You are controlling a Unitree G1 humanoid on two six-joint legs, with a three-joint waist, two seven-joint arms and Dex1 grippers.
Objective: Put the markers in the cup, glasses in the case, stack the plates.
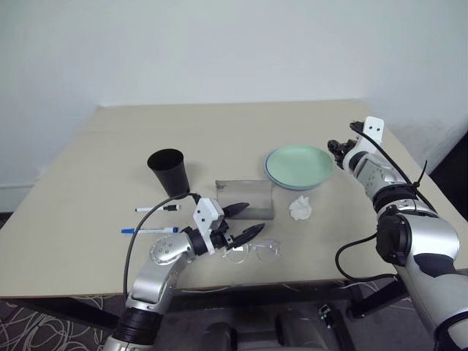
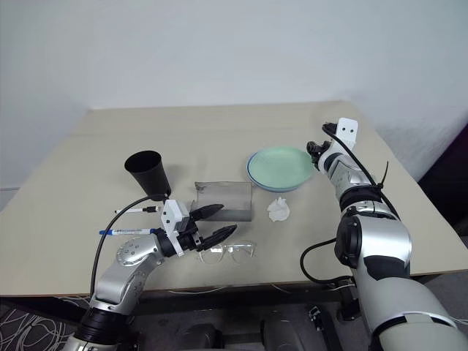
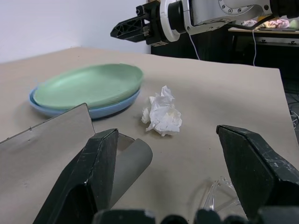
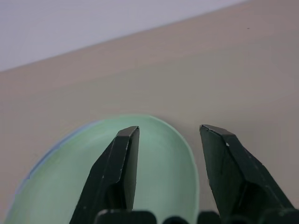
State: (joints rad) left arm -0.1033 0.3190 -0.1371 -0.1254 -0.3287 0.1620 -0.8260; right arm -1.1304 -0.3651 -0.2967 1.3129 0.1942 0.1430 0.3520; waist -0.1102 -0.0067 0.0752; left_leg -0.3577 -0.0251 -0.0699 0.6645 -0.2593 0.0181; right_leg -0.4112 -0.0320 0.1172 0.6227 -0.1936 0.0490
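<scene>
The mint green plate [image 1: 298,165] already sat on the light blue plate [image 3: 105,110] toward the worktop's [image 1: 95,157] far right side, so the stacking looked done. The right gripper [image 4: 170,135] hovered just over the green plate's right rim, its jaws parted with nothing between them. A careless pull-away could have caught that rim and slid the upper plate off the lower one.

The left gripper [image 1: 243,220] stood wide and empty near the front edge, between the grey case [image 1: 245,199] and the clear glasses [image 1: 254,251]. The glasses lay just beside the front edge, and their thin frame looked easy to nudge over it or bend under a hard pinch. The case's flap seemed to stand partly open; a push from the gripper could have shoved the light case back or folded the flap shut.

The two markers, black-capped [image 1: 157,208] and blue-capped [image 1: 149,230], lay flat by the front left edge, near the black cup [image 1: 170,170]. They would probably roll if touched sideways, and the tapered cup might tip when a marker was dropped against its rim. The crumpled tissue [image 1: 300,208] lay to the right of the case, in front of the plates, near enough to be dragged along.
</scene>
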